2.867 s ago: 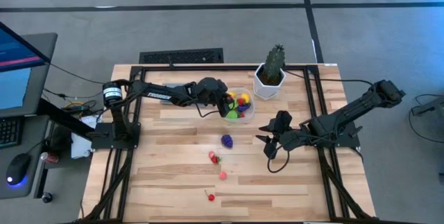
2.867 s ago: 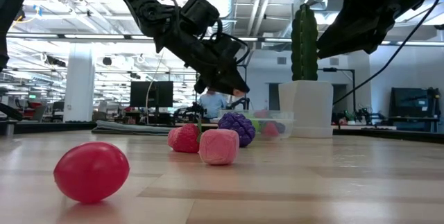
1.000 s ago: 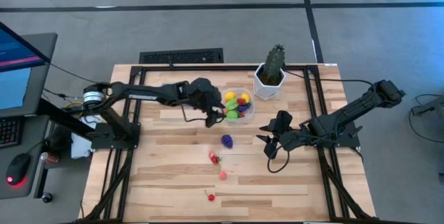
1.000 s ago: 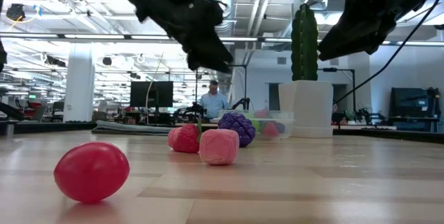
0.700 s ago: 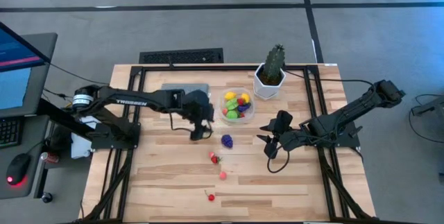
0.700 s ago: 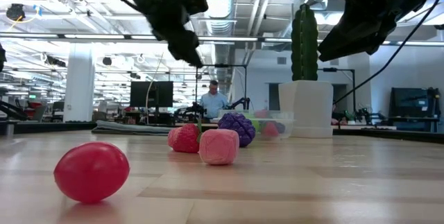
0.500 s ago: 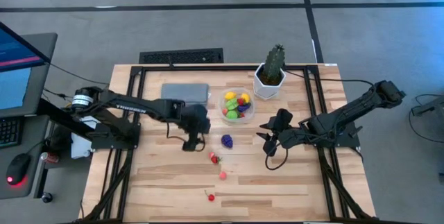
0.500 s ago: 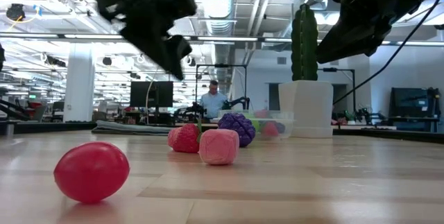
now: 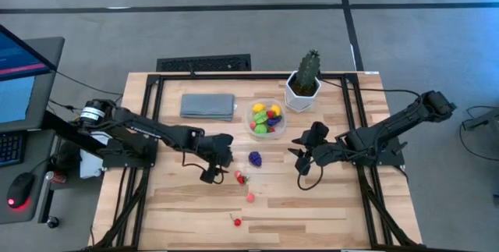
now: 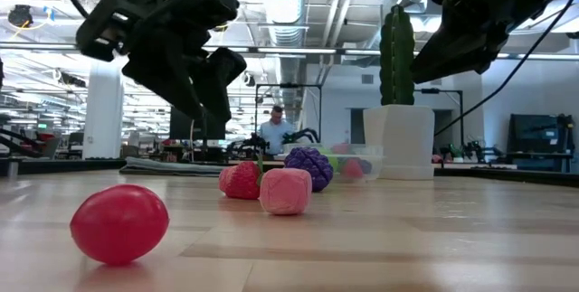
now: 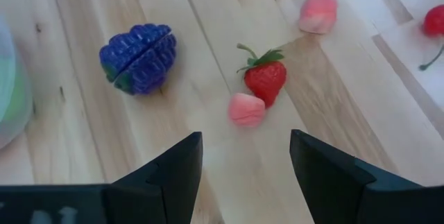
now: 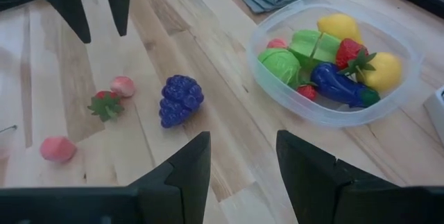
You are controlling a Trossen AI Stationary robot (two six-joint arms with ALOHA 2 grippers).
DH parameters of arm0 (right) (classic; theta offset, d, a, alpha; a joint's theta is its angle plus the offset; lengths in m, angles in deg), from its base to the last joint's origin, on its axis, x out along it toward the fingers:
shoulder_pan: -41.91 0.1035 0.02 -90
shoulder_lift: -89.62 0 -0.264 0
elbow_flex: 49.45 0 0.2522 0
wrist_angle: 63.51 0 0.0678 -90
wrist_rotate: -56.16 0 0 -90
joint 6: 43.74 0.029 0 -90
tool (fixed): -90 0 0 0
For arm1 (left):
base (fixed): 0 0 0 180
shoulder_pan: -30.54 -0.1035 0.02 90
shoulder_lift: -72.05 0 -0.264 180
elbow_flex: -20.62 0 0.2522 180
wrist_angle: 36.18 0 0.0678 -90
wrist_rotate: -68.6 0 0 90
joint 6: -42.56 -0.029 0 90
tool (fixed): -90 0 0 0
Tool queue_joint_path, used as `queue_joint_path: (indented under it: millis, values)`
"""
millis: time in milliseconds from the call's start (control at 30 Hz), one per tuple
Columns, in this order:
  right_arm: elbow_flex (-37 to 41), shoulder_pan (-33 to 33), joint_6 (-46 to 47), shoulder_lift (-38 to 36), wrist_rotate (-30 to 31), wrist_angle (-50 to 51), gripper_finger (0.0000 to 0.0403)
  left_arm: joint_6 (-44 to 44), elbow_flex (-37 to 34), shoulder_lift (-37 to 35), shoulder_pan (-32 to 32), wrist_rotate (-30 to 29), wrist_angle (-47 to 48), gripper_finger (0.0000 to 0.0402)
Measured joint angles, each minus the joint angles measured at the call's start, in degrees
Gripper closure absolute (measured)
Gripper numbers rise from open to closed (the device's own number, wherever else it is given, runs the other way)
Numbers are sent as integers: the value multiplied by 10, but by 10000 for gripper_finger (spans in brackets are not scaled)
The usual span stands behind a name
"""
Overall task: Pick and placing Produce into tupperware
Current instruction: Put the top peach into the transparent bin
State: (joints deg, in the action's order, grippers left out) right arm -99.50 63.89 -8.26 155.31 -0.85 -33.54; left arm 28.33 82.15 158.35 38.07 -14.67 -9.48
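Observation:
The tupperware [image 9: 265, 118] stands mid-table, far side, and holds several yellow, green, red and purple toy pieces [image 12: 326, 54]. Loose on the wood lie the purple grapes [image 9: 255, 157], a strawberry [image 9: 239, 176] with a small pink piece [image 11: 247, 109] beside it, another pink piece [image 9: 250, 197] and a red cherry [image 9: 236, 221]. My left gripper [image 9: 210, 175] hovers open just left of the strawberry [image 11: 266, 78], fingers pointing down. My right gripper [image 9: 300, 162] waits open to the right of the grapes [image 12: 180, 100].
A folded grey-blue cloth [image 9: 208, 105] lies left of the tupperware. A potted cactus [image 9: 306, 80] stands at the table's far right. Black frame rails run along the table's left and right sides. Bare wood lies along the near edge.
My left gripper has swung away from the tupperware's left rim toward the near edge and somewhat left, and has come down lower, ending beside the strawberry. The grey-blue cloth, covered by the arm before, now shows. The loose produce has not moved.

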Motion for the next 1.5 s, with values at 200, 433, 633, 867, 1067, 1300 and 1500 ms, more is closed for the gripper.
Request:
queue_joint_path:
  millis: [200,433,633,867,1067,1300,1500]
  values:
    - [0,0,0,0,-1,-8,216,0,-22,0,4,-1,-49,193]
    - [0,0,0,0,-1,-13,216,-3,-22,0,4,-24,-88,193]
    - [0,0,0,0,0,-13,216,-5,-22,17,4,-25,-97,193]
    - [0,1,5,0,0,-17,216,19,-22,57,6,-11,-126,193]
    - [0,0,5,0,-1,-17,216,9,-22,58,7,-6,-126,193]
    - [0,0,1,0,-1,-17,216,5,-23,71,7,0,-131,193]
    - [0,0,1,0,-1,-16,216,14,-21,95,7,5,-168,193]
